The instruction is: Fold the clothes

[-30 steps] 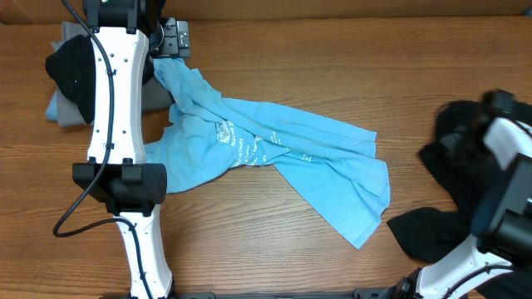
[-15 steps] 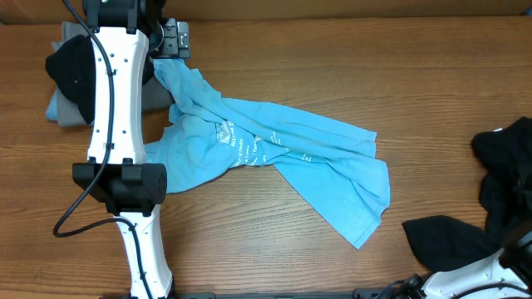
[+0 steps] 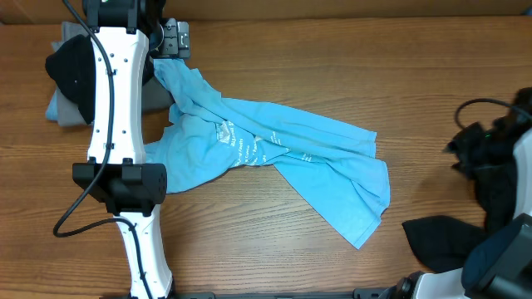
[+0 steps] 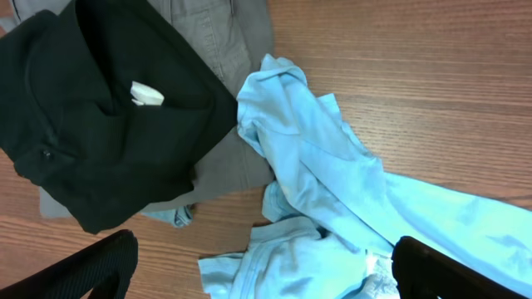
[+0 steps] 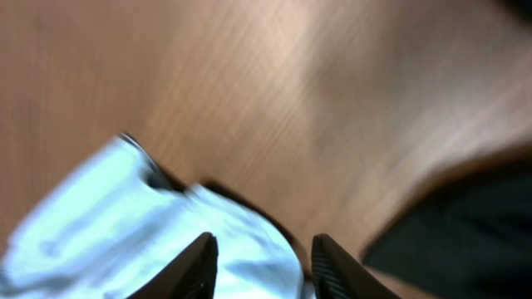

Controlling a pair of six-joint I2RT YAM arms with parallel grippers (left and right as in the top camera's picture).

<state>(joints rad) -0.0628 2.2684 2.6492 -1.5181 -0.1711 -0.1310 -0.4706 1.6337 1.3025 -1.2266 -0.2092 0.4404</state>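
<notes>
The sky-blue T-shirt (image 3: 274,149) with white lettering lies crumpled across the middle of the table, and it also shows in the left wrist view (image 4: 332,166). My left gripper (image 3: 170,39) hovers over its far left end. In the left wrist view the left gripper (image 4: 266,270) is wide open and empty above the shirt. My right gripper (image 3: 467,145) is at the right edge, away from the shirt. In the blurred right wrist view the right gripper (image 5: 264,266) is open and empty, with pale blue cloth (image 5: 100,224) below it.
A black garment (image 3: 71,71) lies on grey clothes (image 3: 58,108) at the far left, and both show in the left wrist view: the black garment (image 4: 91,124), the grey clothes (image 4: 224,158). Another black garment (image 3: 440,241) lies at the front right. My white left arm (image 3: 116,108) spans the left side.
My right arm has swung about at the right edge and now sits at mid-height. The front-right black garment has shifted a little to the right. The shirt and left arm have not moved.
</notes>
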